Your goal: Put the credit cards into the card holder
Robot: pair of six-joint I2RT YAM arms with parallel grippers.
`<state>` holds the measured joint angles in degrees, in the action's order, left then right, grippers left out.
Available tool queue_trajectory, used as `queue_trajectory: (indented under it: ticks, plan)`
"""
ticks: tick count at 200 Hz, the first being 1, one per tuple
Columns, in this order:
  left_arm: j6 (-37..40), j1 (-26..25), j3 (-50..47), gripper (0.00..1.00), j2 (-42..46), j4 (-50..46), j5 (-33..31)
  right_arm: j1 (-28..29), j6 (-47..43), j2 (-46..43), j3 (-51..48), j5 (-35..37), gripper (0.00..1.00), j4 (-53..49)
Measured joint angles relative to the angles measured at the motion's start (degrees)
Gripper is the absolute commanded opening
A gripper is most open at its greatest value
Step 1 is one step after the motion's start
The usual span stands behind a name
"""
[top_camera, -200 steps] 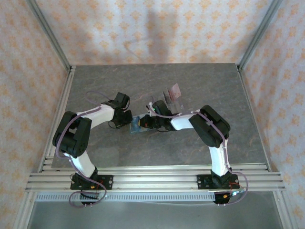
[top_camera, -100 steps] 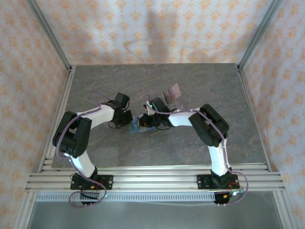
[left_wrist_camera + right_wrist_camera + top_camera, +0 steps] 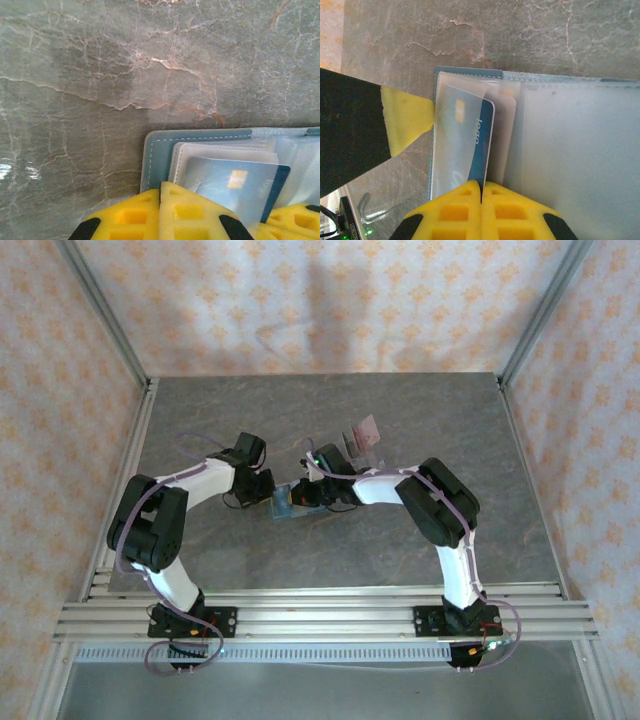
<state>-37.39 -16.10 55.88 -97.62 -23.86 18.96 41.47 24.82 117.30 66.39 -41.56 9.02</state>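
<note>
The card holder point(image 3: 284, 506) lies open on the table, teal with clear sleeves point(image 3: 156, 150) point(image 3: 470, 73). A blue credit card point(image 3: 240, 186) point(image 3: 484, 137) sits partly inside the left sleeve. My right gripper point(image 3: 481, 187) point(image 3: 304, 495) is shut, its yellow tips against the card's near end. My left gripper point(image 3: 160, 192) point(image 3: 267, 489) is shut too, with its tips resting on the holder's outer edge. Its yellow finger point(image 3: 407, 117) touches that edge from the left in the right wrist view. A pale pink credit card point(image 3: 368, 427) stands in the clear rack point(image 3: 362, 443).
The rack stands just behind the right forearm, close to the holder. Grey marble table point(image 3: 450, 430) stretches around, bounded by metal frame posts and patterned walls. The two wrists nearly meet over the holder.
The right gripper has edged left toward the holder, and the left arm has shifted slightly. Both grippers stayed shut.
</note>
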Motion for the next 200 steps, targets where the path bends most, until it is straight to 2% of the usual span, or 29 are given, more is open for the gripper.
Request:
queue_trajectory:
  ticks: [16,77,156,200]
  plan:
    - [-0.02,0.02,0.00,0.00,0.52,0.00,0.13,0.09,-0.02,0.00,0.00,-0.02,0.02,0.00]
    - [-0.04,0.02,-0.22,0.00,0.72,0.02,0.09,0.24,-0.02,0.00,0.11,-0.07,0.05,-0.11]
    - [0.00,0.02,-1.20,0.00,0.72,0.24,0.09,0.37,-1.22,-0.55,1.95,0.24,0.25,-3.80]
    - [0.42,0.02,-1.25,0.00,-0.09,0.76,0.11,-0.55,-4.81,-3.76,4.04,2.80,0.29,-12.15]
